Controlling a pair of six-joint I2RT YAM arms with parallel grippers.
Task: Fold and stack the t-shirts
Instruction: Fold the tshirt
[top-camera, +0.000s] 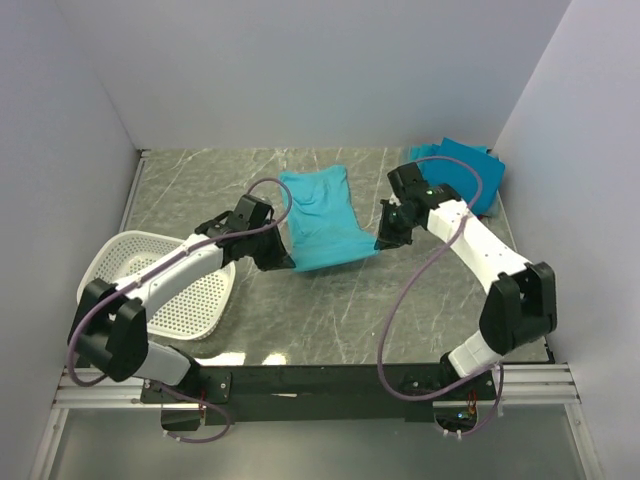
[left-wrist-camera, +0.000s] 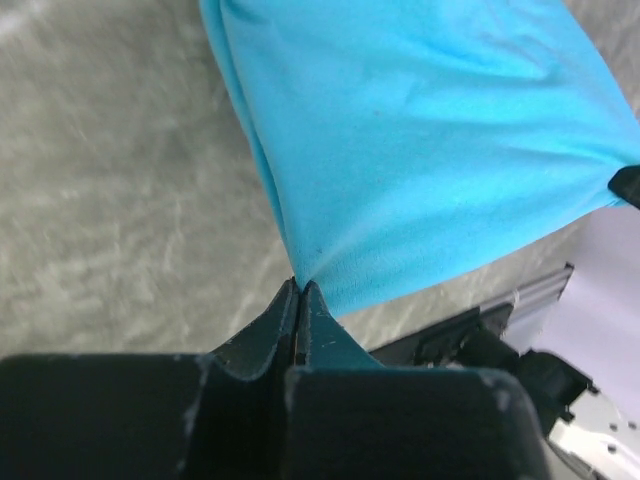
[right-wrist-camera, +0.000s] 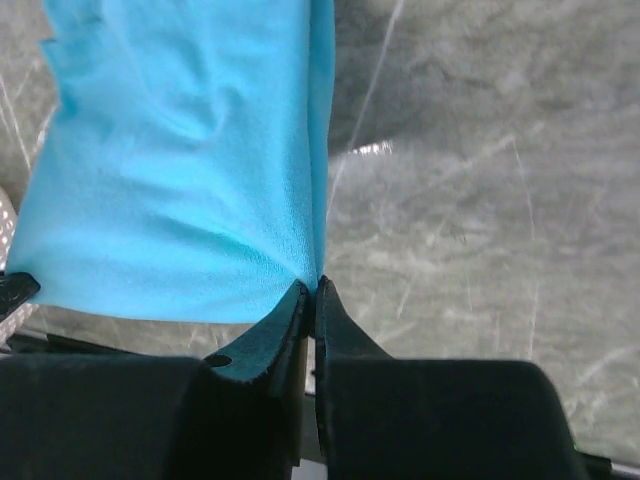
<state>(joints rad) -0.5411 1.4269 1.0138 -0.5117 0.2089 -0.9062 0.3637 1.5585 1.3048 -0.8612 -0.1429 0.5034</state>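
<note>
My left gripper (left-wrist-camera: 300, 292) and right gripper (right-wrist-camera: 313, 290) are each pinched tight on a near corner of the teal t-shirt (top-camera: 322, 215). I judge this stretches its edge taut for folding, mid-table (top-camera: 300, 330). Another teal pile (top-camera: 468, 165) lies back right.

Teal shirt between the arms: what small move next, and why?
Probably carry both near corners toward the far end, folding it in half: left gripper and right gripper, jaws shut, pinch near corners of the teal shirt, taut between them.

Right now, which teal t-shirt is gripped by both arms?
The mid-table t-shirt, its near corners pinched in shut jaws; the folded pile lies untouched in the far right corner.
</note>
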